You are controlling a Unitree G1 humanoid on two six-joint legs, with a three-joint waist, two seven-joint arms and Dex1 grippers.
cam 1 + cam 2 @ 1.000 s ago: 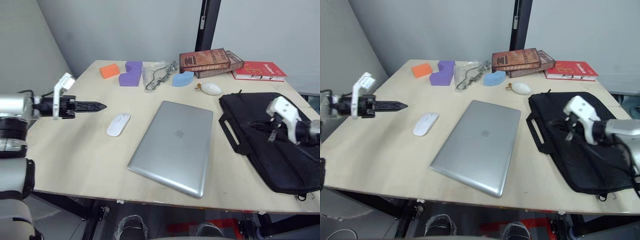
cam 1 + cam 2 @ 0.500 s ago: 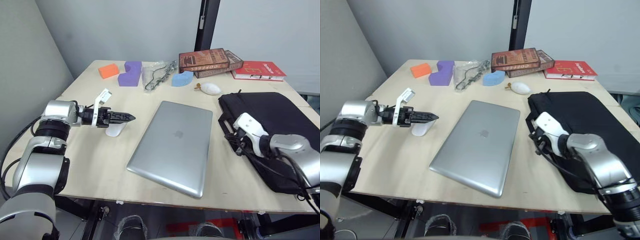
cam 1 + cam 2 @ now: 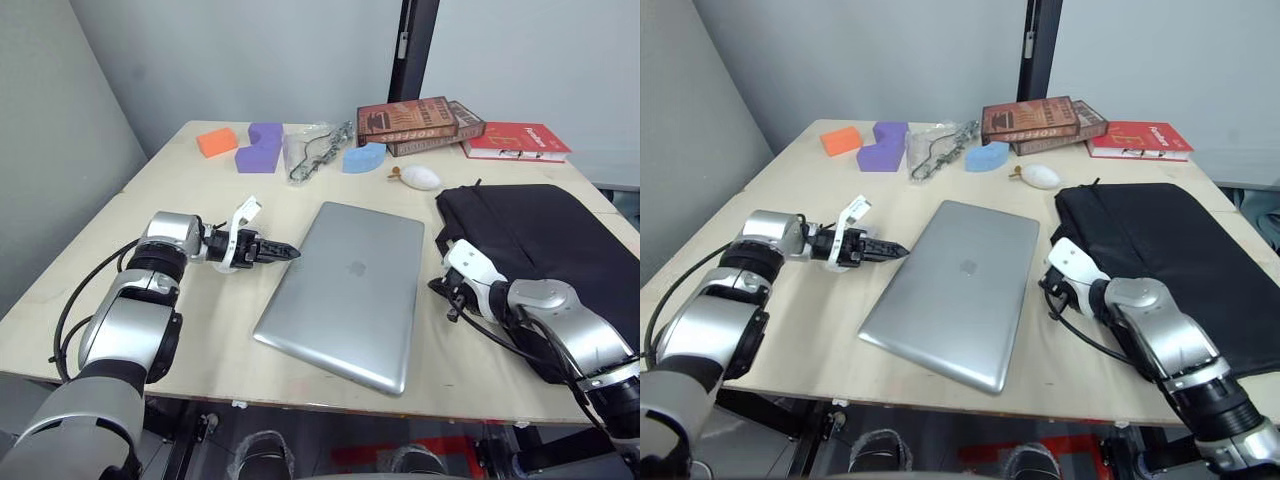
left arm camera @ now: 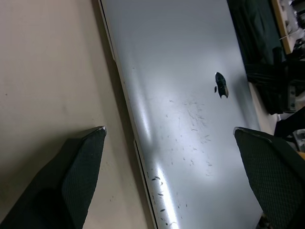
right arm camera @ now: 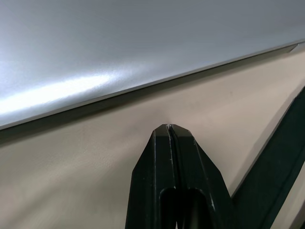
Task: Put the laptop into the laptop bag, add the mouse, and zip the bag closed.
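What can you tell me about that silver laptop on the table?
The laptop is a flat silver slab, metal by the look, with rounded corners and a dark apple logo at the lid's centre. It is shut and lies flat and askew on the wooden table, between the robot's two hands. The left hand is open beside its left edge.

Both claws flank the closed laptop (image 3: 955,288) on the table (image 3: 790,330).

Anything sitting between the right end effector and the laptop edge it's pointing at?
No. In the right wrist view only bare table lies between the shut right end effector and the laptop edge.
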